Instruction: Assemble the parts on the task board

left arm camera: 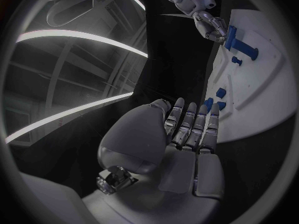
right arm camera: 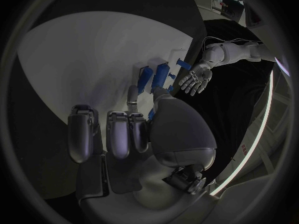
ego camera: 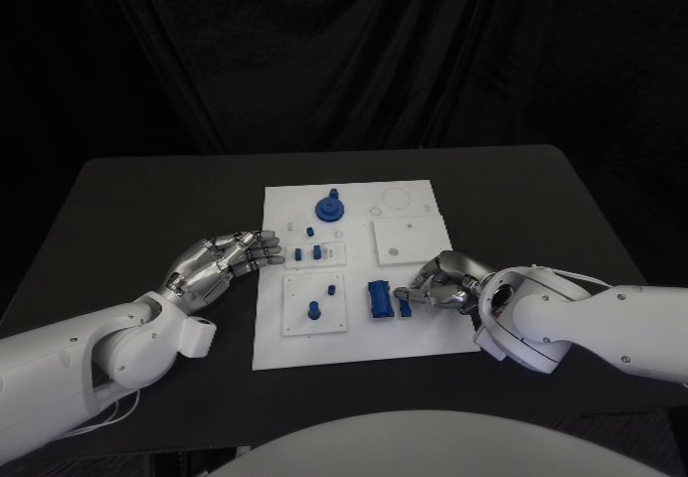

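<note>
While our right hand (ego camera: 441, 281) hovers over the task board (ego camera: 416, 343) with its fingers curled down at a small blue part (ego camera: 405, 308), we cannot tell whether the fingertips actually pinch that piece or only touch it. Just beside it, toward our left, lies a longer blue block (ego camera: 379, 298), flat on the white plate. Our left hand (ego camera: 223, 260) hovers at the board's left edge, palm turned sideways, holding nothing, its fingers (left arm camera: 187, 127) together and lightly bent with their tips reaching the rim. Near those tips we see a small raised panel (ego camera: 317, 254) carrying short blue pegs (ego camera: 298, 255). Below it a second raised panel (ego camera: 314, 304) holds two more upright blue pins (ego camera: 311, 311). Farther back on the plate a blue gear (ego camera: 331, 208) stands, with a bare square panel (ego camera: 411, 240) to its right. Everything sits on the black table (ego camera: 143, 209).
</note>
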